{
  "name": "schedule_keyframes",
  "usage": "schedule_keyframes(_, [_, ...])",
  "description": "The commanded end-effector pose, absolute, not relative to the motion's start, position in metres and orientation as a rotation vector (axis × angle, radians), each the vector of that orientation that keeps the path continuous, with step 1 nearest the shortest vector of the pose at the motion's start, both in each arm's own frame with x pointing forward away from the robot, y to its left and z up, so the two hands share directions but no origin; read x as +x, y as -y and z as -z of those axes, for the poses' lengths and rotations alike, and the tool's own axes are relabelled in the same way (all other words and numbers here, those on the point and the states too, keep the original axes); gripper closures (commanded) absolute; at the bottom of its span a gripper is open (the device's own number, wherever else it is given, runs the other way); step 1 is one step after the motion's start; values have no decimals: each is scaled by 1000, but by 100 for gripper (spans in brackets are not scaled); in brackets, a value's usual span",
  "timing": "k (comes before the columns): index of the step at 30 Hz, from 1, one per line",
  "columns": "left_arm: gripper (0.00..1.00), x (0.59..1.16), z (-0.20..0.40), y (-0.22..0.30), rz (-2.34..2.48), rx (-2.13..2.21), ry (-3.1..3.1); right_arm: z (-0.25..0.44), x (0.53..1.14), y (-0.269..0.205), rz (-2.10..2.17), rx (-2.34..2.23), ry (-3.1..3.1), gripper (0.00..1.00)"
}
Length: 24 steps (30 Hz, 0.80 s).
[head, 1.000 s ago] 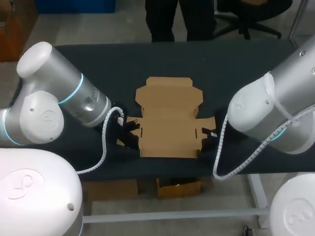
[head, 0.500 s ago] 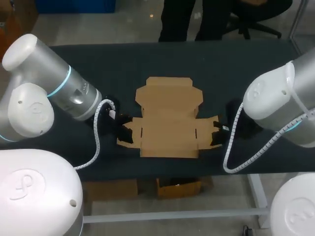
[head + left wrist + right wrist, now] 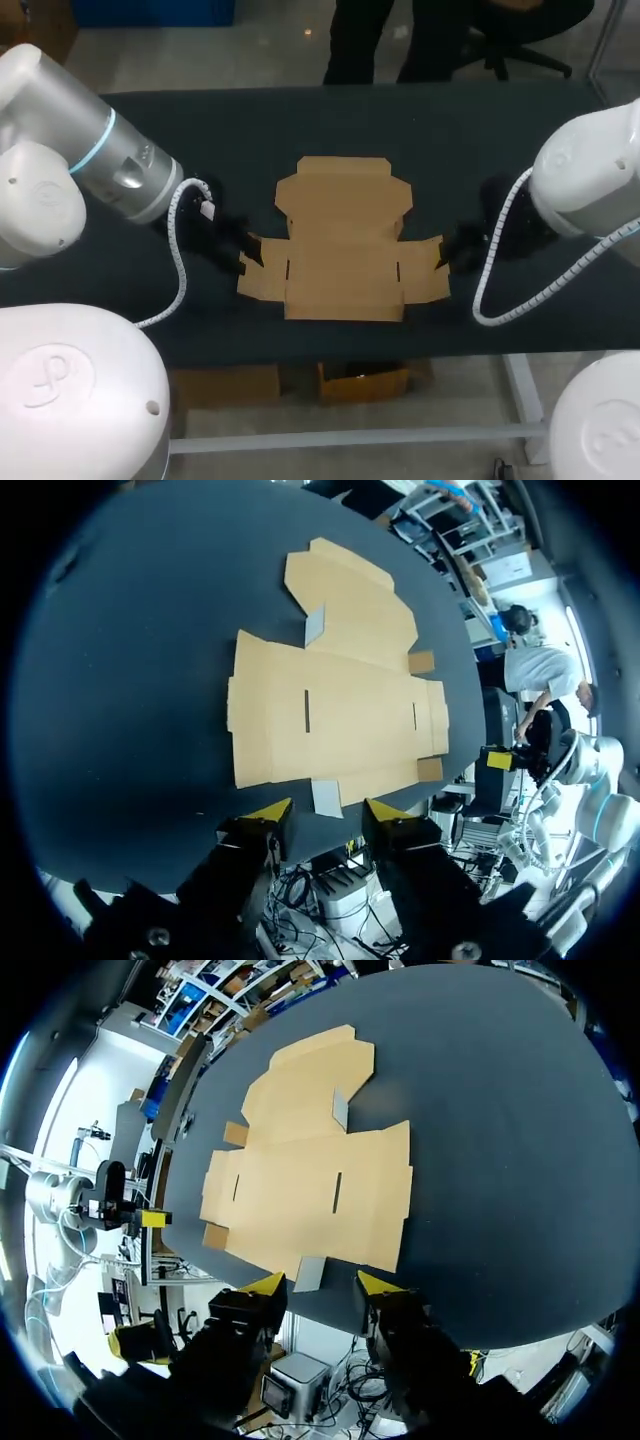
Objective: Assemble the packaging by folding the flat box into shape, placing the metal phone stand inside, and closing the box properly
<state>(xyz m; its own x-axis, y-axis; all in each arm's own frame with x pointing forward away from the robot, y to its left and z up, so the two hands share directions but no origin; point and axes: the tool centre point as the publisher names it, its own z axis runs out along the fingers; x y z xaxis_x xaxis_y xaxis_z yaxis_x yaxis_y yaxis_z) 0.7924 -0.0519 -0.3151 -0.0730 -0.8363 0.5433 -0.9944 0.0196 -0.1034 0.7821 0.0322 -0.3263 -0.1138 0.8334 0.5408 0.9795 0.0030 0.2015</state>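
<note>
A flat brown cardboard box lies unfolded near the table's front edge, its lid panel pointing to the far side. My left gripper hangs just off the box's left side flap, and my right gripper just off the right side flap. In the left wrist view the box lies ahead of my open left gripper, with a small flap just ahead of its tips. The right wrist view shows the box ahead of my open right gripper. Neither holds anything. No metal phone stand is in view.
The dark table stretches bare behind and beside the box. Its front edge runs close below the box. My two white arms come in low from both sides.
Both grippers have drawn back outward from the box's side flaps, left to the left and right to the right. The flaps now lie free and flat.
</note>
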Motion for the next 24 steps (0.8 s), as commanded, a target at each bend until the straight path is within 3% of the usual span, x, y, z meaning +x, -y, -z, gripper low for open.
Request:
schedule_keyframes(1, [0, 794, 303, 45, -674, 1876, 1976, 311, 793, -23, 886, -1737, 1915, 0])
schedule_keyframes(24, [0, 816, 283, 25, -760, 1831, 1975, 293, 818, -17, 906, -1701, 1924, 0])
